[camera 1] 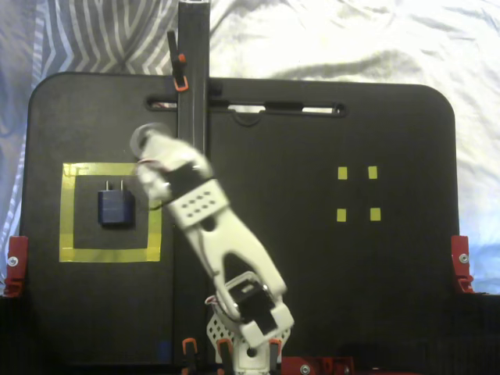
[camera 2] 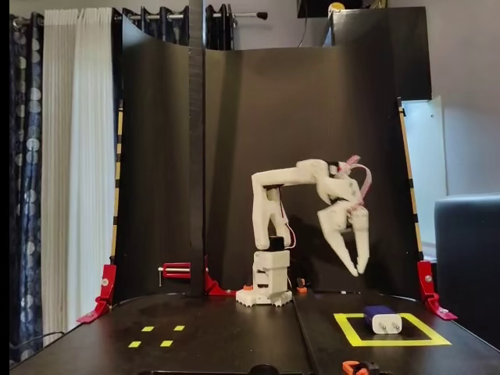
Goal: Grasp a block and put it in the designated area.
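Observation:
The dark navy block [camera 1: 115, 208] lies flat inside the designated area [camera 1: 109, 255], a yellow tape square on the black board, with its two metal prongs at one end. From the front, the block [camera 2: 382, 319] rests on the floor of the designated area [camera 2: 391, 342]. My gripper [camera 2: 358, 270] hangs well above and slightly left of it, pointing down, fingers together with nothing between them. In the top-down fixed view the gripper [camera 1: 150, 148] is motion-blurred and sits just past the square's upper right corner, clear of the block.
Four tiny yellow tape squares [camera 1: 342, 173] mark the other half of the board and show at front left [camera 2: 147, 329]. A black upright post [camera 1: 192, 78] stands beside the arm. Red clamps [camera 1: 14, 266] hold the board's edges. A black backdrop [camera 2: 312, 141] rises behind.

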